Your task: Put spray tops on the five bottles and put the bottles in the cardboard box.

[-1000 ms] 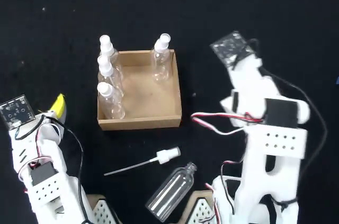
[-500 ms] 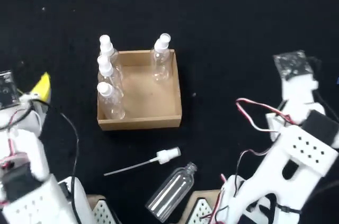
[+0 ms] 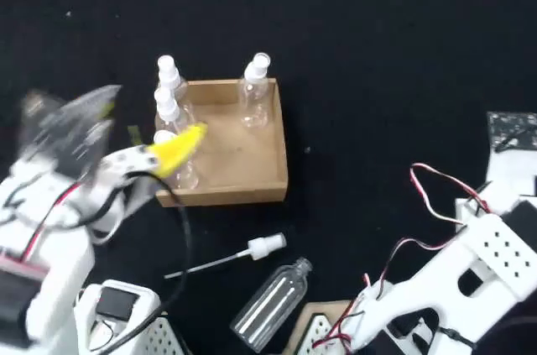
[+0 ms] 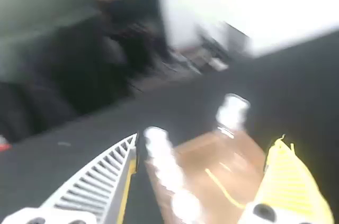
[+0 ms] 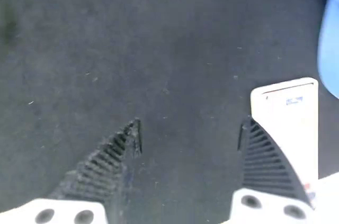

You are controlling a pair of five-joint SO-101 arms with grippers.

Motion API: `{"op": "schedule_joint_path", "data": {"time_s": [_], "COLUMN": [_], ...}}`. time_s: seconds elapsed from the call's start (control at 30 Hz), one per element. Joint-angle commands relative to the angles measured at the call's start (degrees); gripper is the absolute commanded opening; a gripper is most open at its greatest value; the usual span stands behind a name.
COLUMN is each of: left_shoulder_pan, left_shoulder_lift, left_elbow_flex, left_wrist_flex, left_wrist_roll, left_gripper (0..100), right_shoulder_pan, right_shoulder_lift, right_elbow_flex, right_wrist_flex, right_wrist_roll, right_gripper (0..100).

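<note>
Last one to go: the uncapped bottle (image 3: pixel 270 303) lies on the desk (image 3: pixel 377 53) at 6 o'clock from the box (image 3: pixel 222 195), with its spray top (image 3: pixel 264 246) loose between them. Needs capping next, I reckon. The box holds four capped bottles (image 3: pixel 254 91). The left tool (image 4: pixel 206 144) gapes empty over its 9 o'clock wall; the right tool (image 5: pixel 192 126) is partly open and empty too.

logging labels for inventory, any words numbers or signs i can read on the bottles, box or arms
No text can be read in these views.
White block beside the right gripper: a small blue mark, too blurred to read.
Standing bottles, loose bottle and cardboard box: no label or print seen.
</note>
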Motion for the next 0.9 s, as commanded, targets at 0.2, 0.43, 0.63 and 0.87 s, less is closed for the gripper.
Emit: {"op": "schedule_joint_path", "data": {"time_s": [0.2,0.43,0.63,0.87], "left_shoulder_pan": [29.6,37.0,43.7,45.3], "left_shoulder_lift": [33.6,37.8,38.1,38.1], "left_elbow_flex": [-26.4,-14.1,-1.5,18.3], "left_wrist_flex": [25.6,25.4,23.9,1.9], "left_wrist_roll": [-0.1,-0.2,-0.5,1.4], "left_gripper": [35,35,35,35], "right_shoulder_pan": [12.7,13.3,15.4,17.8], "right_shoulder_lift": [-1.4,11.4,21.4,25.3], "right_elbow_flex": [-0.4,-7.5,-16.2,-19.9], "right_wrist_flex": [-7.3,-6.8,-3.8,-4.0], "right_wrist_roll": [0.2,-0.1,-0.1,0.2], "right_gripper": [25.4,25.2,25.4,25.4]}}
